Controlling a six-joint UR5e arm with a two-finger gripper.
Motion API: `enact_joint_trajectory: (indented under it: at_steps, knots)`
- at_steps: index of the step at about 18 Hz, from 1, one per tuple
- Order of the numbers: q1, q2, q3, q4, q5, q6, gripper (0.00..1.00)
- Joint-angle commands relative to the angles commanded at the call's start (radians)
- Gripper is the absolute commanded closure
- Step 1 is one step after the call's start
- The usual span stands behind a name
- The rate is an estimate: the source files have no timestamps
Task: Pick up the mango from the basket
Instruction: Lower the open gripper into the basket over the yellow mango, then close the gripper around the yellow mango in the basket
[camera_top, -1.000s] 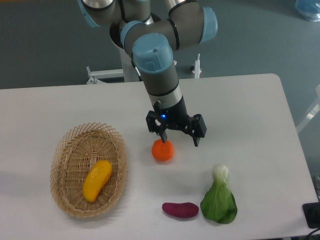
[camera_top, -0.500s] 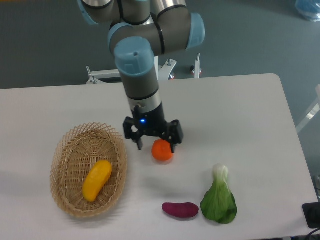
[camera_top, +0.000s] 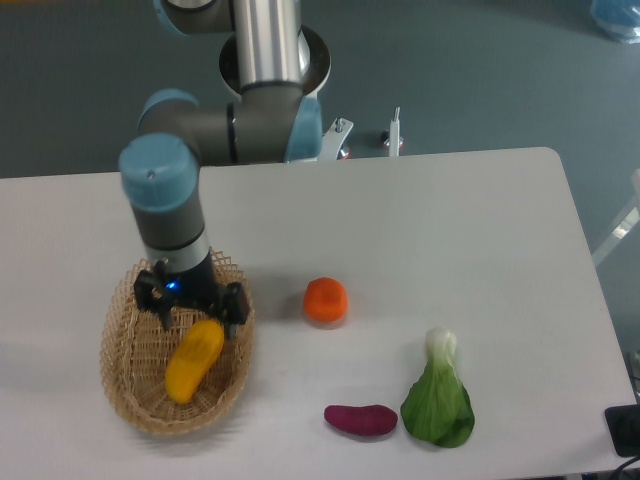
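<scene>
hand (camera_top: 196, 322): fingers spread, nothing pinched, positioned over the far end of the mango inside the basket
mango (camera_top: 192, 362): lying tilted in the basket, near-left part of the bench
basket (camera_top: 125, 385): set on the left of the bench (camera_top: 480, 230)
orange (camera_top: 326, 300): placed right of the basket, apart from it
sweet potato (camera_top: 360, 420): laid at the near edge, just left of the bok choy (camera_top: 438, 400)

- You can't see the middle of the far rim of the basket (camera_top: 140, 400); the gripper (camera_top: 192, 312) covers it.
- The arm (camera_top: 265, 60) runs out past the top edge.
- A black object (camera_top: 625, 430) beyond the tabletop's (camera_top: 450, 220) near right corner is cut off.
- A blue item (camera_top: 615, 18) is clipped top right.
</scene>
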Motion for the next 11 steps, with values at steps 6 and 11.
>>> enact_joint_trajectory:
  at_steps: [6,11]
  knots:
    - [0.0,-0.035,0.002,0.002,0.0,0.077,0.0]
    - [0.0,-0.06,0.002,0.002,0.005,0.113,0.0]
